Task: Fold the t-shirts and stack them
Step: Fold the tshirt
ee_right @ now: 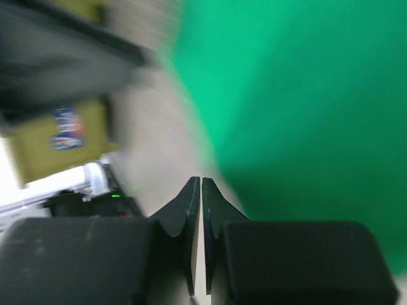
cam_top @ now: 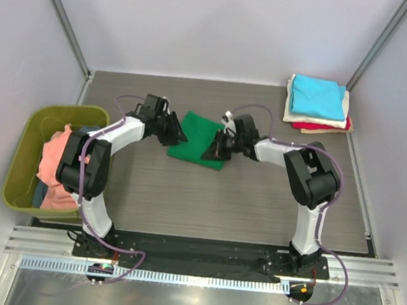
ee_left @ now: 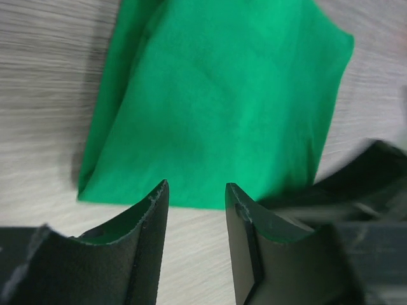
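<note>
Top view: the folded green shirt (cam_top: 201, 139) lies on the table (cam_top: 256, 209) between the left gripper (cam_top: 175, 131) and the right gripper (cam_top: 215, 148), one at each edge. The stack of folded shirts (cam_top: 318, 103) sits well beyond the right gripper, and the fold could fall open on a carry that long.

Left wrist: the left gripper (ee_left: 196, 187) is partly open and empty, with the shirt's edge just ahead of its tips. Pinching only the top layer would peel the fold apart.

Right wrist, blurred: the right gripper (ee_right: 201, 181) is almost closed on nothing, with the cloth ahead and to its right. Closed like that, it may only shove and wrinkle the edge.

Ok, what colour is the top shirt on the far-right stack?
The top shirt is cyan, clearest in the top external view.
</note>
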Robot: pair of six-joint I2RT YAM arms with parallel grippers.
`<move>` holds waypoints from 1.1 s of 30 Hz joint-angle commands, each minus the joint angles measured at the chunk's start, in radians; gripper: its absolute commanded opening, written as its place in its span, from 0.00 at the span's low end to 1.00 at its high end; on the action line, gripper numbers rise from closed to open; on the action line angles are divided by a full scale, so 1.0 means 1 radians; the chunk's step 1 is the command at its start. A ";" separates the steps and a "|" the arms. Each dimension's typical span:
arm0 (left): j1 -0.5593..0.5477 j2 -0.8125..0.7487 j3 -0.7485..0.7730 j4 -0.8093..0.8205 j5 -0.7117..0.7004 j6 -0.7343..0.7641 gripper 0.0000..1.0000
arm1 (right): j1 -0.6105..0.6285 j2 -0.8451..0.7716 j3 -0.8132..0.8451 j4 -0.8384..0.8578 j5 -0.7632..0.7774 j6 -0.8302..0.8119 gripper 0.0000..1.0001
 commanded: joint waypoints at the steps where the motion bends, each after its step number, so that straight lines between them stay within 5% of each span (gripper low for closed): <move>1: 0.002 0.034 -0.027 0.190 0.123 -0.027 0.41 | -0.057 0.056 -0.136 0.169 -0.004 0.028 0.09; 10: -0.003 -0.008 -0.072 0.191 0.136 -0.016 0.40 | -0.110 0.142 -0.440 0.482 -0.113 0.120 0.04; 14: -0.012 -0.079 -0.037 0.093 0.070 -0.001 0.39 | -0.102 -0.001 -0.393 0.244 -0.086 0.024 0.14; 18: -0.021 -0.210 -0.014 -0.049 -0.045 0.028 0.39 | -0.097 -0.189 -0.303 -0.068 0.002 -0.134 0.44; 22: -0.038 -0.266 -0.052 0.033 -0.047 0.022 0.39 | -0.099 -0.317 -0.202 -0.179 0.037 -0.168 0.53; 33: -0.050 -0.350 -0.092 0.049 -0.072 -0.016 0.29 | -0.025 0.019 0.174 0.051 -0.076 0.089 0.34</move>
